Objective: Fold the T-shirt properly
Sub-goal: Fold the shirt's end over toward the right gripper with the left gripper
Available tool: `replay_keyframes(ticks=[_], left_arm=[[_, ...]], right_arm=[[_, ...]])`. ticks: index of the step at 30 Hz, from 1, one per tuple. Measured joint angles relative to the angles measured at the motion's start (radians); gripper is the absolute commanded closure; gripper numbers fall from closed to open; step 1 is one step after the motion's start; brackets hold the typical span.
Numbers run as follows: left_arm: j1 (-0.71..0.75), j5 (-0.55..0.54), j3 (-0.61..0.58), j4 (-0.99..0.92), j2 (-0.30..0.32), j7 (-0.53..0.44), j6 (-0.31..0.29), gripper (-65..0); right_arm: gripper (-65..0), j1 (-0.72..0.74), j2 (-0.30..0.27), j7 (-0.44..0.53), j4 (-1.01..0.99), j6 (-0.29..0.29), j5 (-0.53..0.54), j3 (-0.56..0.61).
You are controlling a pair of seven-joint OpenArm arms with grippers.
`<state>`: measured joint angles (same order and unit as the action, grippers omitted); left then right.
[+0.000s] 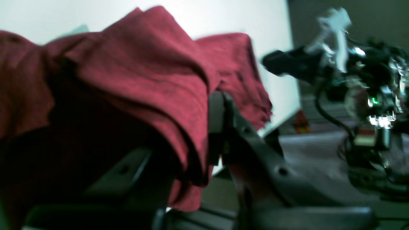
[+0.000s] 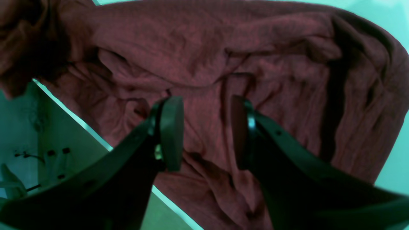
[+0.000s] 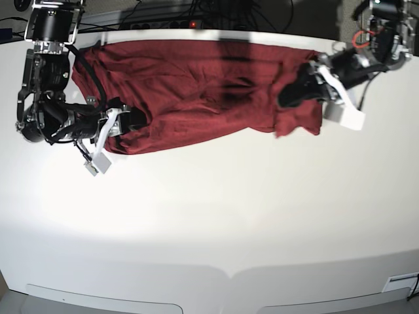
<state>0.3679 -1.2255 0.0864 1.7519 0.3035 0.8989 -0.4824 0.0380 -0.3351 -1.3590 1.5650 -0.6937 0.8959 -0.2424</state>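
Observation:
The dark red T-shirt [image 3: 196, 85] lies spread in a wrinkled band along the far part of the white table [image 3: 209, 222]. Its right end is raised and hangs from my left gripper [image 3: 296, 91]. In the left wrist view the T-shirt [image 1: 137, 73] drapes over that gripper [image 1: 207, 134], which is shut with a fold of cloth pinched between its fingers. My right gripper [image 3: 134, 121] hovers at the shirt's left front edge. The right wrist view shows this gripper [image 2: 206, 132] open, its black pads apart well above the T-shirt [image 2: 204, 57], holding nothing.
Cables and a power strip [image 3: 196, 21] run behind the table's far edge. The right arm [image 1: 367, 95] shows blurred at the right of the left wrist view. Bare white tabletop stretches from the shirt to the near edge.

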Motion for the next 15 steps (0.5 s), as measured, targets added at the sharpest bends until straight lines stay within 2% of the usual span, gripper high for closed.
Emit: replay_keyframes(ticks=[2,5,9,13,15], left_arm=[[0.000,0.034,-0.032,0.000,-0.031,-0.015,0.002,0.0],[-0.003,0.079,-0.076,0.000,-0.079,-0.047,0.038,0.0],[-0.003,0.195,-0.151,0.000,-0.142,-0.093,0.039,0.0],[-0.006,0.338,-0.199,0.000,-0.185,-0.182,0.111,0.0],[-0.017,0.373,-0.205,0.000,-0.200,-0.197,0.118,0.0]], right_arm=[[-24.6,0.000,0.000,0.000,0.000,0.000,0.000,0.000],[-24.6,0.000,0.000,0.000,0.000,0.000,0.000,0.000],[-24.6,0.000,0.000,0.000,0.000,0.000,-0.001,0.000],[-24.6,0.001,0.000,0.000,0.000,0.000,0.000,0.000],[-24.6,0.000,0.000,0.000,0.000,0.000,0.000,0.000]])
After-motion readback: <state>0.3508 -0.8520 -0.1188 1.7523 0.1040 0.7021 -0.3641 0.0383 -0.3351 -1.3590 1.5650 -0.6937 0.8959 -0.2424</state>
